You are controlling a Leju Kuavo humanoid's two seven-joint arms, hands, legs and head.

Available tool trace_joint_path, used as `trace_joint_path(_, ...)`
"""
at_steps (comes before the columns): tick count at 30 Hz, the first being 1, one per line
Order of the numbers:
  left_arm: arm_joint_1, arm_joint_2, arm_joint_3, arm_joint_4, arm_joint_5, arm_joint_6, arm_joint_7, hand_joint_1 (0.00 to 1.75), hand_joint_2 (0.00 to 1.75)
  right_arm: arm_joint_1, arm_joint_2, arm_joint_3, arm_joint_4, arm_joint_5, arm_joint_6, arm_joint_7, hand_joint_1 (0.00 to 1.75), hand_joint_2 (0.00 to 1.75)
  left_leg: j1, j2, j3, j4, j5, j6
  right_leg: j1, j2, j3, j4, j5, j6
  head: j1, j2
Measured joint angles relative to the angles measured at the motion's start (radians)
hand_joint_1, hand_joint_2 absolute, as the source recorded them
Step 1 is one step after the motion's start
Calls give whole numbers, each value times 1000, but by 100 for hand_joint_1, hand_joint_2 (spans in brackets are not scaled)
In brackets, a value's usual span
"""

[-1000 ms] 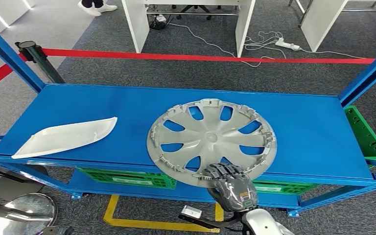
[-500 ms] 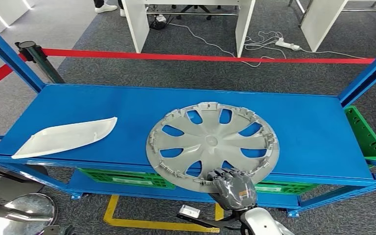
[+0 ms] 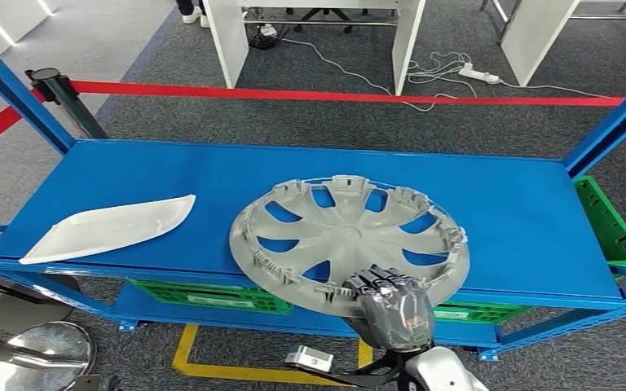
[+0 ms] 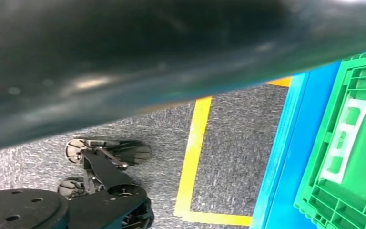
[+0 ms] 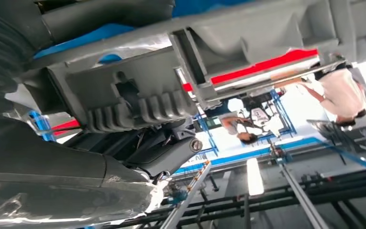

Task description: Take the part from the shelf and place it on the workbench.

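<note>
Right hand (image 3: 393, 311) gripped near rim of hubcap (image 3: 348, 241), near edge tilted up off blue shelf (image 3: 130, 175). Left hand state: could not tell. Risks: single-edge grip could slip; far rim might drag on shelf; wide disc could swing, twist loose.

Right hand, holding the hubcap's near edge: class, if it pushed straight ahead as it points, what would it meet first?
The right hand already grips the hubcap, so probably its spokes and hub; depth is unclear.
</note>
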Motion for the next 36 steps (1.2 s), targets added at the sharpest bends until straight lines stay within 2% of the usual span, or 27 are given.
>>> trace_joint_path(3, 0, -1, 4, 0, -1, 5, -7, 0, 0, 17, 16, -18, -46, -28, 0, -56, 175, 175, 0, 0, 0, 0, 0, 0, 0, 0, 0, 0, 0, 0, 0, 0)
trace_joint_path(5, 0, -2, 6, 0, -2, 14, -13, 0, 0, 35, 39, -42, -84, -67, 0, -147, 175, 175, 0, 0, 0, 0, 0, 0, 0, 0, 0, 0, 0, 0, 0, 0)
trace_joint_path(9, 1, -6, 10, 0, -1, -5, -24, 0, 0, 69, 107, -118, -143, -175, 0, -395, 175, 175, 0, 0, 0, 0, 0, 0, 0, 0, 0, 0, 0, 0, 0, 0)
trace_joint_path(12, 5, -10, 11, -2, 1, -41, -29, 0, 0, 96, 186, -209, -155, -278, 0, -613, 175, 175, 0, 0, 0, 0, 0, 0, 0, 0, 0, 0, 0, 0, 0, 0)
trace_joint_path(14, 8, -13, 11, -4, 4, -50, -29, 0, 87, 109, 227, -263, -159, -318, 1, -684, 175, 175, 0, 0, 0, 0, 0, 0, 0, 0, 0, 0, 0, 0, 0, 0)
trace_joint_path(16, 12, -16, 10, -8, 8, -56, -30, 0, 175, 118, 253, -300, -169, -334, 1, -706, 175, 175, 0, 0, 0, 0, 0, 0, 0, 0, 0, 0, 0, -1, 0, 0)
trace_joint_path(23, 19, -22, 1, -24, 11, -63, -30, 0, 175, 134, 302, -355, -223, -331, 1, -714, 175, 175, 0, 0, 0, 0, 0, 0, 0, 0, 0, 0, 0, 0, 0, 0)
trace_joint_path(36, 21, -25, -53, -43, 33, -31, -30, 0, 175, 150, 318, -363, -288, -299, 2, -714, 175, 175, 0, 0, 0, 0, 0, 0, 0, 0, 0, 0, 0, 0, 0, 0)
